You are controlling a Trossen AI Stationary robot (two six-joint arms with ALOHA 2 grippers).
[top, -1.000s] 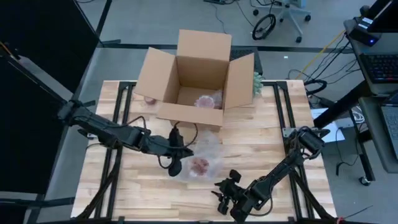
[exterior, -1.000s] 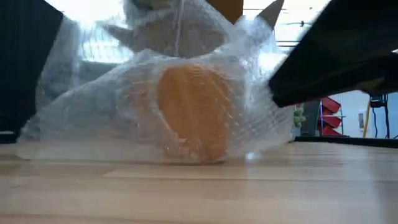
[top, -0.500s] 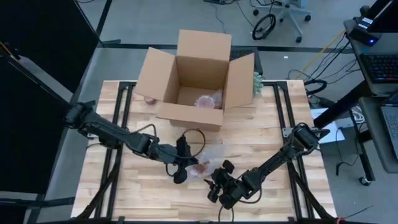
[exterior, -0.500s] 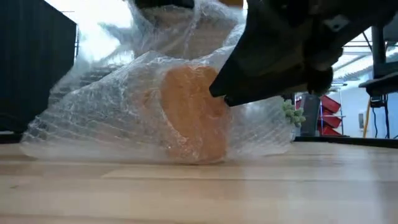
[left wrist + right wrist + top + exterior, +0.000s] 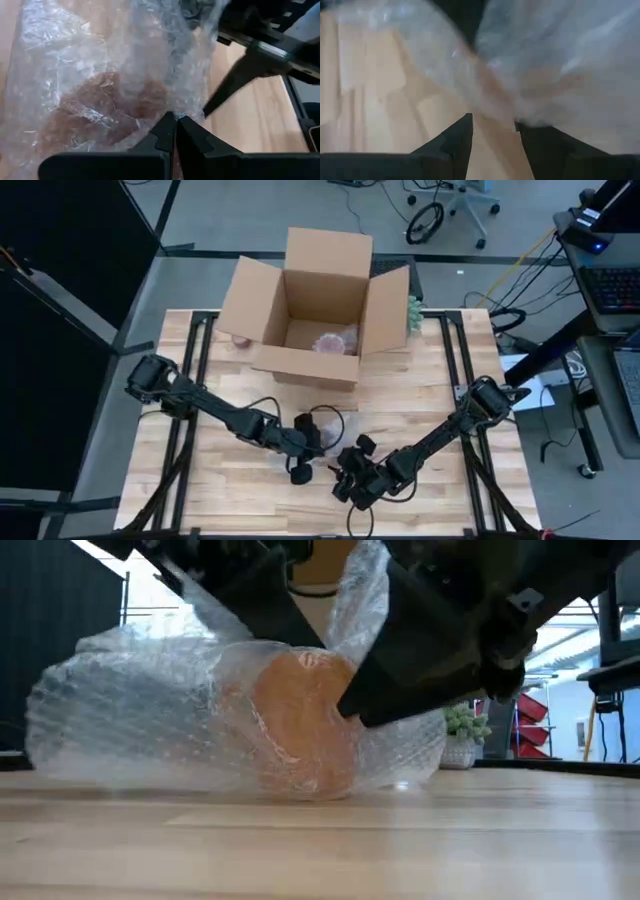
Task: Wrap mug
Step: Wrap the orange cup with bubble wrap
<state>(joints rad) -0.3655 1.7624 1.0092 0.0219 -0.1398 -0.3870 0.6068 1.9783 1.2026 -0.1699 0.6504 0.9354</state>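
Centrally, left gripper [image 5: 175, 131] pinches the wrap [image 5: 150, 720] over the mug [image 5: 300, 725]; right gripper [image 5: 492, 132] gapes beside it.

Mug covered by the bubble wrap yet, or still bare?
Covered: in the low view the orange mug shows only through bubble wrap draped over it.

Overhead looking down, table-level close, wrists closer, sharing bubble wrap [image 5: 150, 710]

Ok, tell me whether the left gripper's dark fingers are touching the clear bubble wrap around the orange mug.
Touching. The left wrist view shows the left gripper pinched shut on a fold of clear bubble wrap covering the orange mug.
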